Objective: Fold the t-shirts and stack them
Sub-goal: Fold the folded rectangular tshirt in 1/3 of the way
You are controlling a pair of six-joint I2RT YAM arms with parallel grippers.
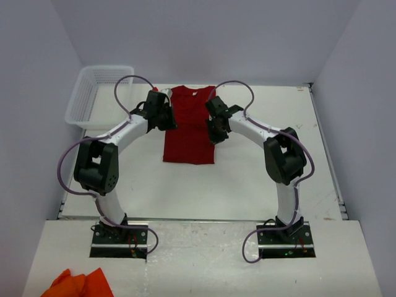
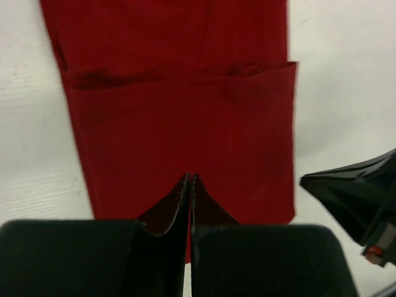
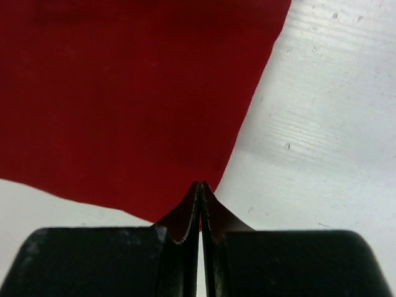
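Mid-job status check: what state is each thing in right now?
t-shirt: flat on the table, sides folded in, neck away from the arms.
left claw: shut, over the t-shirt.
right claw: shut, at the t-shirt's edge.
basket: upright, far left.
orange cloth: bunched, near left corner.

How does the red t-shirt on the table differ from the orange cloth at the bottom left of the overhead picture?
The red t-shirt is dark red; the orange cloth is bright orange. The red t-shirt lies flat as a smooth narrow strip, while the orange cloth is a crumpled heap. The red t-shirt lies fully within the overhead picture; the orange cloth is cut off by its edge. Both are soft fabric.
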